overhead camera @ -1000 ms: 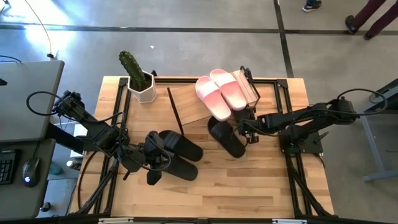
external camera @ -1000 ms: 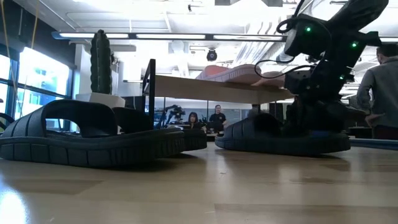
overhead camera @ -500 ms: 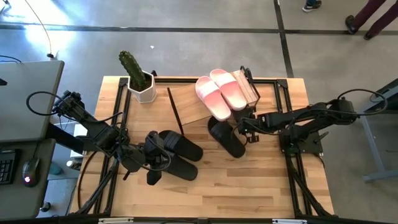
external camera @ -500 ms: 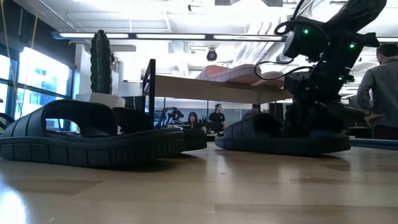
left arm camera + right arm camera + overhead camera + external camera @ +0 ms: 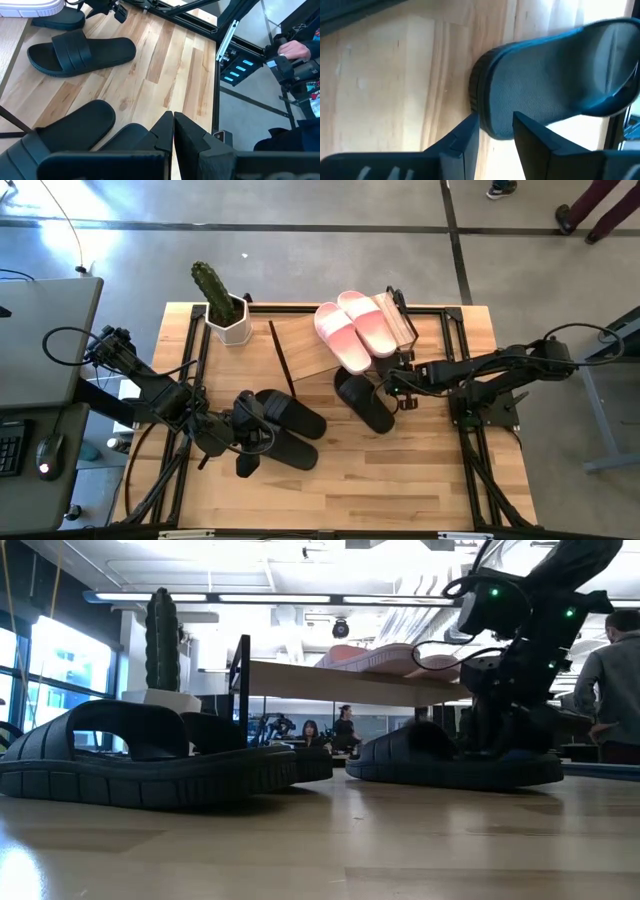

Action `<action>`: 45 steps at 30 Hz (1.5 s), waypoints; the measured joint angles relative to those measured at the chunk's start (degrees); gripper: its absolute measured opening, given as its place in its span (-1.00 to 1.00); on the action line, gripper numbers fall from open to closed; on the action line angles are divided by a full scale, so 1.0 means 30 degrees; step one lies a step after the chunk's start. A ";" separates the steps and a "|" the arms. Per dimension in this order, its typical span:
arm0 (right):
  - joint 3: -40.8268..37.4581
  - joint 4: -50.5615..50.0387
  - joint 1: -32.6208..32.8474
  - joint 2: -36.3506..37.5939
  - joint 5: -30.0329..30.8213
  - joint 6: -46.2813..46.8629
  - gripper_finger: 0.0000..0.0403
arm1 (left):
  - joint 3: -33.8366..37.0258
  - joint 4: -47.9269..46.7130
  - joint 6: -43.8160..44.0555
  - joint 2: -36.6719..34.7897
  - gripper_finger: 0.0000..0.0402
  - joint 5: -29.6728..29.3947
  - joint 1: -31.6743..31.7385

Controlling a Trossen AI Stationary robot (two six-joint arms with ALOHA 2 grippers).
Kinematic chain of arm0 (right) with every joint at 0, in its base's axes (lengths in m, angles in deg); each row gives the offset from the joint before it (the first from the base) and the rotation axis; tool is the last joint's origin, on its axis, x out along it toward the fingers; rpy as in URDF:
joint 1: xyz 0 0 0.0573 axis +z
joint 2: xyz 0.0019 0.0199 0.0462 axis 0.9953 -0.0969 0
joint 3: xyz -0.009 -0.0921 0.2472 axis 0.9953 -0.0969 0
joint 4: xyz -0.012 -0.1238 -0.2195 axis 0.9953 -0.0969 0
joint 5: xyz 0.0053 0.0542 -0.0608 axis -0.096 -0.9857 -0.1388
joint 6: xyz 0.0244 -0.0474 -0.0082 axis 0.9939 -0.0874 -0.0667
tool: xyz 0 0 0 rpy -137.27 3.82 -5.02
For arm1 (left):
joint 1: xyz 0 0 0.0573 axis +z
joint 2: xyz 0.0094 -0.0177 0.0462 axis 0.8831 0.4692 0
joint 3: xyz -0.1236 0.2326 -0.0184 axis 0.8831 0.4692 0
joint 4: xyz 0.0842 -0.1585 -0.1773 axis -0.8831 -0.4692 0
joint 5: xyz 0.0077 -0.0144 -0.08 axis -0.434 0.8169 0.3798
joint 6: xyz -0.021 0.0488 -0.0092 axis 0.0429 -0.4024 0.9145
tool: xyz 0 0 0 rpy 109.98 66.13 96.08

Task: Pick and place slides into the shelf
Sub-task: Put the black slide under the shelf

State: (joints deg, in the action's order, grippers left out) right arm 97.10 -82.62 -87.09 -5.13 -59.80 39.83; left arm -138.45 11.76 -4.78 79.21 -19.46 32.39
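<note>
The right tool [image 5: 393,388] sits low over the surface [image 5: 420,480] at the heel end of a black slide [image 5: 364,402], its fingers [image 5: 461,140] set a narrow gap apart, with the slide's rim just beyond the tips and nothing gripped between them. That slide lies flat beside the front edge of the shelf [image 5: 315,348], partly under it. On the shelf's plank top rests the pale pink pair [image 5: 355,327], side by side. The left tool [image 5: 243,438] is held high over the surface's left-front area with its fingers [image 5: 187,132] pressed together, holding nothing, above a second black pair [image 5: 288,427] that lies on the wood. A potted cactus [image 5: 222,302] stands at the far left corner, beside the shelf.
</note>
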 joint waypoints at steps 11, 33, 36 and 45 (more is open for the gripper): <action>0.0044 -0.0247 0.2080 0.3056 -0.0034 0.0492 -0.46 | 0.0000 0.0040 0.0069 0.0000 -0.99 0.0000 0.0000; 0.9044 -0.3554 0.3651 0.8120 -1.1836 1.0123 -0.46 | 0.0000 0.0087 0.0074 0.0000 -0.99 0.0000 0.0000; 1.0764 -0.4633 0.4603 0.8172 -1.1658 1.0225 -0.46 | 0.0000 0.0114 0.0080 0.0000 -0.99 0.0000 0.0000; 1.2042 -0.8728 1.1542 0.6922 -0.2580 1.1823 -0.47 | 0.0000 0.0172 0.0087 0.0000 -0.99 0.0000 0.0000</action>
State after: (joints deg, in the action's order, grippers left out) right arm 133.22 -108.80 -52.47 15.64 -67.54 75.30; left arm -138.45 12.28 -4.52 79.21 -19.46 32.39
